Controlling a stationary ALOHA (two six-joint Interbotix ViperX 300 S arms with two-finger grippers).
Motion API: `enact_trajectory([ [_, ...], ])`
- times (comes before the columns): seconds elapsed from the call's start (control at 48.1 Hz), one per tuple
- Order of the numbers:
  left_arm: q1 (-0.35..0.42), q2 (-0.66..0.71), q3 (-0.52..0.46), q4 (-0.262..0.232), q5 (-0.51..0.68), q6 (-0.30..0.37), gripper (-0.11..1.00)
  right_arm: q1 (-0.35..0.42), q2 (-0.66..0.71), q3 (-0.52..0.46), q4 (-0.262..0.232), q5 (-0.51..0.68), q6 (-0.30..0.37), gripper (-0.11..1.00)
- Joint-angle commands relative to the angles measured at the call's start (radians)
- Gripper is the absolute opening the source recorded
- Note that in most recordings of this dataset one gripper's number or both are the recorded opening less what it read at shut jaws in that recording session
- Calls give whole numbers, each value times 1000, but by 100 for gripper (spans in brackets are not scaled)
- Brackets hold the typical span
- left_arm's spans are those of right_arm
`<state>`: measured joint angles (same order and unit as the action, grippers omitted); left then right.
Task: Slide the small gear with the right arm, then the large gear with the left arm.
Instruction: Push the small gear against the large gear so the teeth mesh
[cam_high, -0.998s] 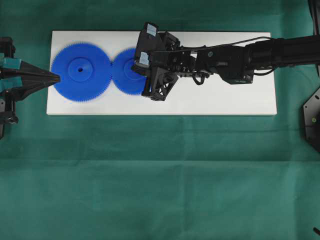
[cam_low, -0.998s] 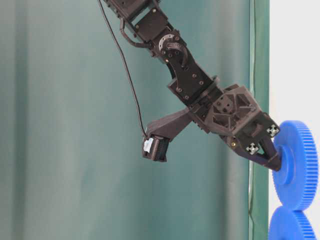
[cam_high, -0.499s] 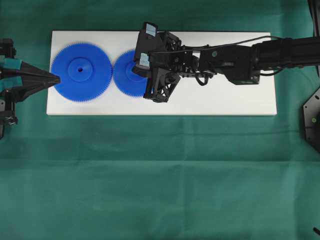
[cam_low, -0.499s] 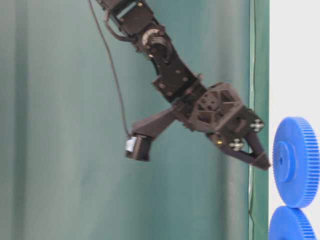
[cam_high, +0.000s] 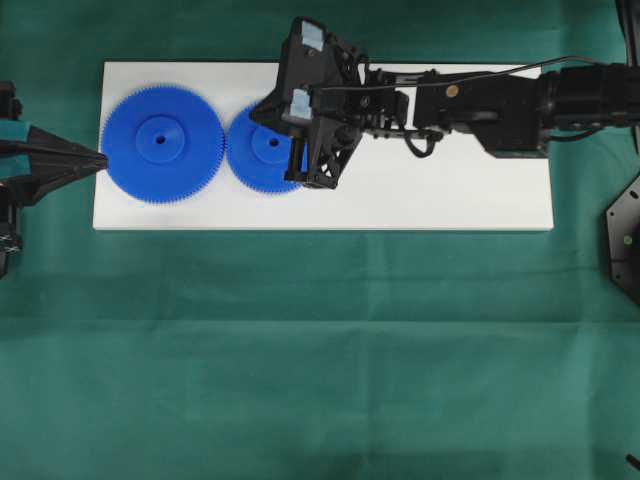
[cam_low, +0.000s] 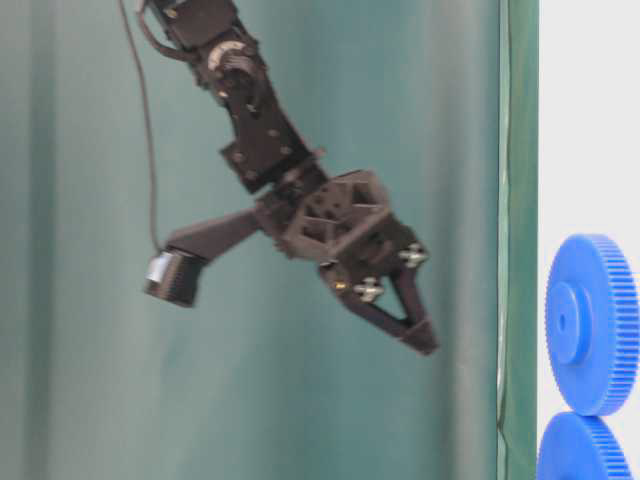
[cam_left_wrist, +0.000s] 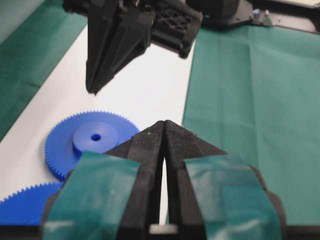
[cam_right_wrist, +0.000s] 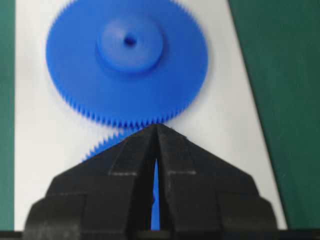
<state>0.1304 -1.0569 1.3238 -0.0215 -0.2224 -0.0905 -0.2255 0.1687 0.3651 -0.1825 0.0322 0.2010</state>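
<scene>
the small gear (cam_high: 266, 148) and the large gear (cam_high: 161, 143) lie flat side by side on the white board (cam_high: 450, 205), teeth meeting or very nearly so, near the board's left end in the overhead view. the board sits on the green-covered tabletop (cam_high: 320, 350).

the right gripper (cam_low: 425, 343) hangs in the air above the small gear, well clear of it, jaws pressed together and holding nothing. judging by that, the small gear's slide looks finished, and the large gear is the step in hand.

the relation that matters is between the left gripper (cam_high: 98, 157) and the large gear. the gripper's pointed tip is high in the air and only looks from overhead to be just beside the gear's outer rim, pointing along the board's length toward the gear's hub. its jaws are also closed and empty. the left arm is plainly the nearer one to this gear. a push along that line would pass above the large gear, so the slide probably needs the tip set down on the gear's hub or face instead.

the overhead view cannot settle whether the left tip touches the teeth. the table-level view shows the height of the right gripper over the gears, which the overhead flattens. the left wrist view looks past its closed tips to the small gear (cam_left_wrist: 92, 142) with the right gripper (cam_left_wrist: 92, 90) raised above it. the right wrist view looks down on the large gear (cam_right_wrist: 127, 60) beyond its own closed tips.
</scene>
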Motion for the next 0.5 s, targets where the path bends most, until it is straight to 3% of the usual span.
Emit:
enact_trajectory([
  [0.0,2,-8,-5,-2,-6,-6,0,2,-48,-25,-5,-29,-2,50],
  [0.478,2,-11,3,-2,-6,-20,0,-5,61,6,-5,-31,0,50],
])
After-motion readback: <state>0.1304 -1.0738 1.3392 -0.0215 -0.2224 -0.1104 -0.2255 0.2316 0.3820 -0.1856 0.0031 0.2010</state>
